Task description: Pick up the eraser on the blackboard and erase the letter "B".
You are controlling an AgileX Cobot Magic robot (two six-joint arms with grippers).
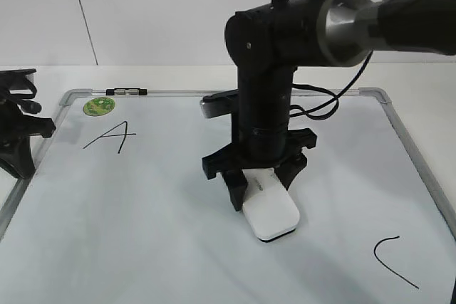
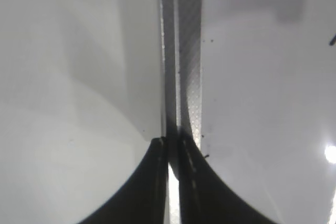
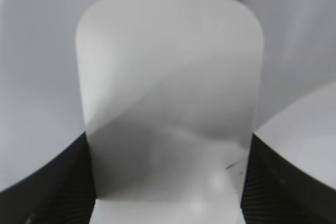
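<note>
Right pincer [image 1: 260, 183] grasping eraser [image 1: 272, 213] on blackboard [image 1: 142, 204].
Eraser rests flat on the board; left pincer [image 2: 173, 153] clenched, empty, over the frame.

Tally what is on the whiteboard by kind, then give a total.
Handwritten letters: 2, the "A" and the "C" curve; no "B" shows.
Erasers: 1, the eraser, between the right gripper fingers.
Stickers: 1, the green sticker.
Markers: 1, the marker on the blackboard top frame.
Total: 5

Round green sticker [image 1: 99, 107] near black "A" [image 1: 110, 137]; black "C" curve [image 1: 393, 261] far right; marker pen [image 1: 127, 92] on top edge
</note>
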